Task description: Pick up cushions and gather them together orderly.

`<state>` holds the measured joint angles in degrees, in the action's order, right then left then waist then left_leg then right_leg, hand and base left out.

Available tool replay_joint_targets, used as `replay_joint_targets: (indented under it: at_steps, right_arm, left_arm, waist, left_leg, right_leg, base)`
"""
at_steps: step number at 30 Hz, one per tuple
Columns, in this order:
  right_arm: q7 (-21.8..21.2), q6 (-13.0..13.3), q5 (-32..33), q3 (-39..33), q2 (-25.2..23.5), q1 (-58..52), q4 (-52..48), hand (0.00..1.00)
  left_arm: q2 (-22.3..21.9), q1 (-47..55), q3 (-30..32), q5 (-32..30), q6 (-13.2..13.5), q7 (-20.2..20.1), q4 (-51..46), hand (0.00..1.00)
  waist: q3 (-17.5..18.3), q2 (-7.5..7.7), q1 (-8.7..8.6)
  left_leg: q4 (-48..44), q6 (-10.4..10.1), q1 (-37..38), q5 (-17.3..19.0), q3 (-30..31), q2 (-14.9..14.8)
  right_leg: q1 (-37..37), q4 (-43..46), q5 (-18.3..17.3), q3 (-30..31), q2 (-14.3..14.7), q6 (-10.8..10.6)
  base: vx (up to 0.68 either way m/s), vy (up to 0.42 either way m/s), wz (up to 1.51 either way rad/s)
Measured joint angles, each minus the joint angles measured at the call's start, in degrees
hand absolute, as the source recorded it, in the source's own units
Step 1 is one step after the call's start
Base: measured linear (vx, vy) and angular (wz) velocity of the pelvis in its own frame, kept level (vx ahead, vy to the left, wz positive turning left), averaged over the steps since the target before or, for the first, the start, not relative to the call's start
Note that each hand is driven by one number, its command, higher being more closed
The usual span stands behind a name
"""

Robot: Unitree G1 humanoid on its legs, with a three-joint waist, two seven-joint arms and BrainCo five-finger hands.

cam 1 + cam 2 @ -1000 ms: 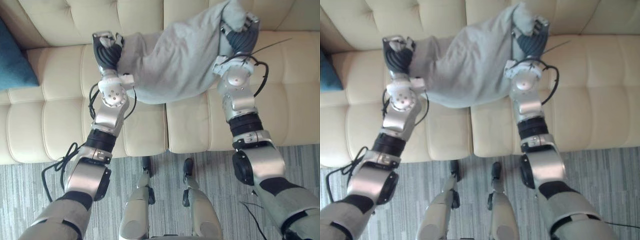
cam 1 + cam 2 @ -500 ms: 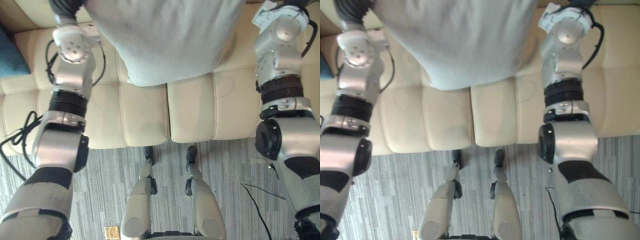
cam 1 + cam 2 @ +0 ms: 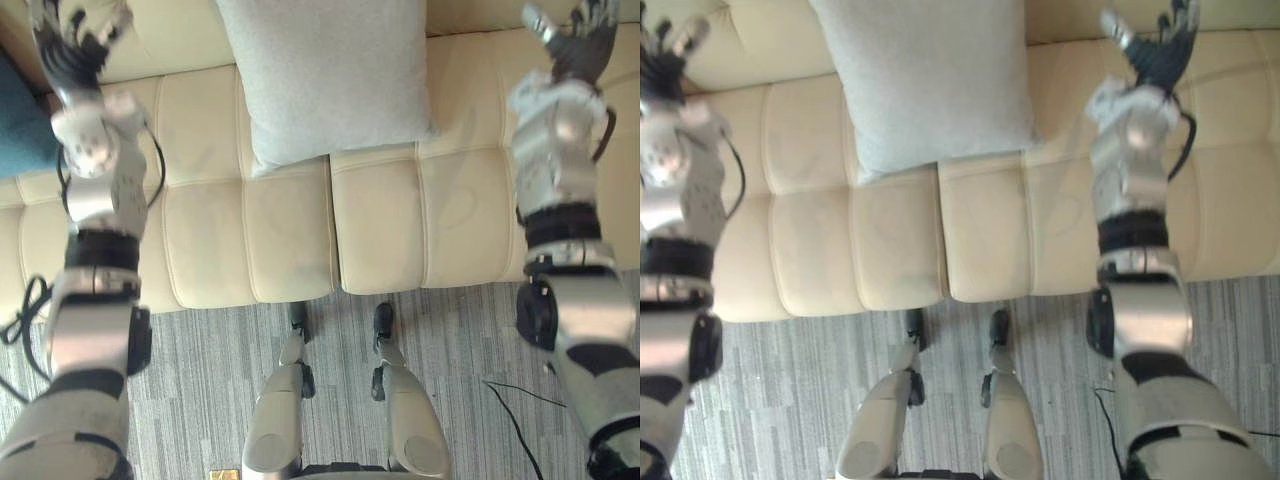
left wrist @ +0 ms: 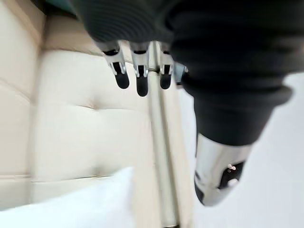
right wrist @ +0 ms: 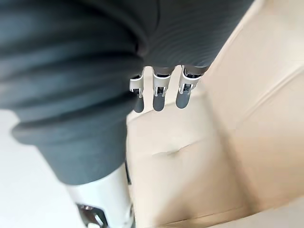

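Left eye view: a grey cushion (image 3: 325, 80) stands near the middle of a cream sofa (image 3: 290, 240), its far edge leaning on the backrest and its near edge resting on the seat across the seam between two seat pads. It is clear of both hands. The left hand (image 3: 70, 50) hangs over the far left of the seat with its fingers spread and empty, and the right hand (image 3: 580, 55) mirrors it at the far right. A teal cushion (image 3: 18, 130) lies at the left edge, well apart from the grey one. Right eye view: the same layout, the grey cushion flanked by the two empty hands. Left wrist view: straight fingers (image 4: 137, 80) and a separate thumb (image 4: 218, 175) point at bare upholstery and hold nothing. Right wrist view: straight fingers (image 5: 159, 92) over the cream seat, likewise empty. Handling, judged from its plump, matte look: the grey cushion is probably light, soft and not slippery. It would sag if lifted by one corner, so the best hold is on its left and right side edges, one hand on each, pressing inward enough to dent the filling.
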<state>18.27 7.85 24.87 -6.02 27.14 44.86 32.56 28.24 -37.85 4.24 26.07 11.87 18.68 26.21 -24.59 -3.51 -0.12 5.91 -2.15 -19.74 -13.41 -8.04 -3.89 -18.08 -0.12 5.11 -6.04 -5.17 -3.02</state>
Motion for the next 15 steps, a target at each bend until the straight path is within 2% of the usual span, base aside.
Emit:
replay_joint_targets:
  at_steps: [1,2,4,6,9,11,15]
  right_arm:
    - [-1.7,0.0,-0.6,-0.8,-2.5,-7.9,-2.9,0.00]
    - [-2.0,0.0,-0.8,-0.8,-3.3,-10.1,-3.6,0.00]
    - [-5.7,0.0,-5.3,-1.0,-8.7,-22.7,-7.3,0.00]
    - [-7.3,-0.1,-7.1,-2.1,-12.3,-29.2,-7.6,0.00]
    - [-9.2,-0.7,-10.5,-3.0,-17.0,-39.6,-7.6,0.00]
    - [-10.6,-0.8,-13.6,-3.0,-19.8,-46.8,-6.5,0.00]
    - [-11.7,-0.9,-15.5,-3.0,-22.1,-50.3,-0.6,0.00]
  left_arm:
    - [-4.9,7.6,-0.4,-2.8,-0.1,-0.4,-3.4,0.00]
    - [-6.3,9.8,-0.7,-3.4,-0.1,-0.5,-4.3,0.00]
    - [-14.2,22.4,-3.1,-7.5,-1.3,-4.0,-5.4,0.00]
    - [-17.6,28.4,-3.9,-9.1,-2.1,-5.6,-5.4,0.00]
    - [-20.5,36.6,-4.2,-11.4,-2.8,-8.2,-4.5,0.00]
    - [-21.3,41.5,-4.1,-12.7,-3.0,-10.2,0.1,0.00]
    - [-22.3,44.5,-2.8,-15.4,-4.0,-12.0,8.8,0.00]
  waist:
    - [0.2,0.05,-0.11]
    - [0.2,0.06,-0.14]
    - [1.2,0.13,-0.23]
    - [2.3,0.16,-0.37]
    - [6.4,0.16,-0.29]
    - [10.1,0.54,-0.02]
    - [14.3,1.24,0.17]
  left_leg:
    - [0.0,-0.6,1.1,0.5,0.6,0.0]
    - [0.0,-0.9,1.5,0.7,0.8,-0.1]
    - [0.0,-1.4,2.8,2.1,1.1,-0.1]
    - [0.0,-1.6,3.3,2.4,1.3,-0.1]
    - [0.0,-2.0,4.4,3.1,2.1,-0.1]
    - [0.1,-1.8,7.4,4.0,2.3,0.0]
    - [0.4,-1.7,9.9,5.0,2.1,0.0]
  right_leg:
    - [1.2,-0.1,-0.3,-0.2,0.0,-0.2]
    - [1.5,-0.1,-0.3,-0.2,0.0,-0.3]
    - [2.7,0.0,-1.2,0.0,0.1,-0.3]
    - [3.4,0.0,-1.5,-0.2,0.1,-0.4]
    - [5.1,-0.2,-2.6,-1.0,0.1,-0.8]
    - [8.1,-0.3,-3.6,-1.3,0.0,-1.0]
    - [10.6,-0.5,-4.2,-1.2,0.0,-1.2]
  base:
    - [0.02,-0.013,0.10]
    - [0.02,-0.010,0.05]
    - [0.00,-0.004,-0.02]
    - [0.00,-0.003,0.03]
    - [0.03,-0.004,0.13]
    - [0.07,0.005,0.10]
    - [0.05,0.003,-0.01]
